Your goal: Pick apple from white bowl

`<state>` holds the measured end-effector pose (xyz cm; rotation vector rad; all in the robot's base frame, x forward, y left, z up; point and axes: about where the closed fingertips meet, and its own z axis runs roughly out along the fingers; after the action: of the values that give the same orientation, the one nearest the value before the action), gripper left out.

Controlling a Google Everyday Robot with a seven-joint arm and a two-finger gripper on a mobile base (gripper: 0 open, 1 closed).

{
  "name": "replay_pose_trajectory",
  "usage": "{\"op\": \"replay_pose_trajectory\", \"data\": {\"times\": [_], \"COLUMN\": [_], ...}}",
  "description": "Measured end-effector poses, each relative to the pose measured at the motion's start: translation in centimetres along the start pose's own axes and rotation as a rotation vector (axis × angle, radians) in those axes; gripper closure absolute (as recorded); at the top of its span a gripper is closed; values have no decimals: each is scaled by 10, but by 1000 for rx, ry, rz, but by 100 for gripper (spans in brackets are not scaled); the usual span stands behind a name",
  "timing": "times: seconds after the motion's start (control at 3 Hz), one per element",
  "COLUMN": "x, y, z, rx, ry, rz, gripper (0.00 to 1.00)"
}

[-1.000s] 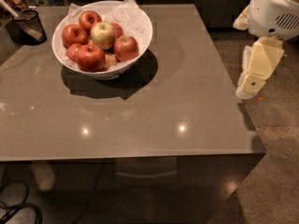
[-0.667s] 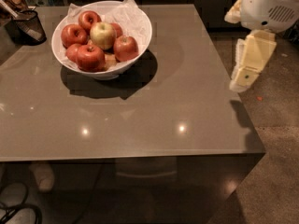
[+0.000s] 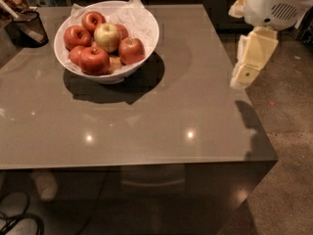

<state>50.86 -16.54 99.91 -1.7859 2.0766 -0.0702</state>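
Grey-brown glossy table (image 3: pixel 171 111) carries the white bowl (image 3: pixel 148 42) at its far left portion; the bowl stands upright and is lined with crinkled white paper (image 3: pixel 133 12) that rises above the rim at the back; inside lie several red apples (image 3: pixel 94 59) heaped together, with one yellow-green apple (image 3: pixel 107 36) resting on top near the middle of the heap, touching the red ones around it; all of the fruit is in the bowl and none lies on the table surface; a small black mesh cup (image 3: pixel 28 29) stands just left of the bowl, at the table's far left corner, apart from it; the gripper (image 3: pixel 242 80) hangs cream-coloured below a white arm housing (image 3: pixel 274 6) at the upper right, raised by the table's right edge and pointing downward and to the left; it is well apart from the bowl and touches nothing; it is spread wide open; its shadow (image 3: pixel 250 126) falls on the table near the right edge.
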Motion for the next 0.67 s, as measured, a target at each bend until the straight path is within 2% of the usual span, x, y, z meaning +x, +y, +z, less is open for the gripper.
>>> {"op": "replay_pose_trajectory", "data": {"times": [0.33, 0.67], "x": [-19, -54], "y": [-27, -50], "z": [13, 17], "rx": [-5, -4], "ry": [-16, -50], "rz": [12, -39], "gripper": [0, 0]}}
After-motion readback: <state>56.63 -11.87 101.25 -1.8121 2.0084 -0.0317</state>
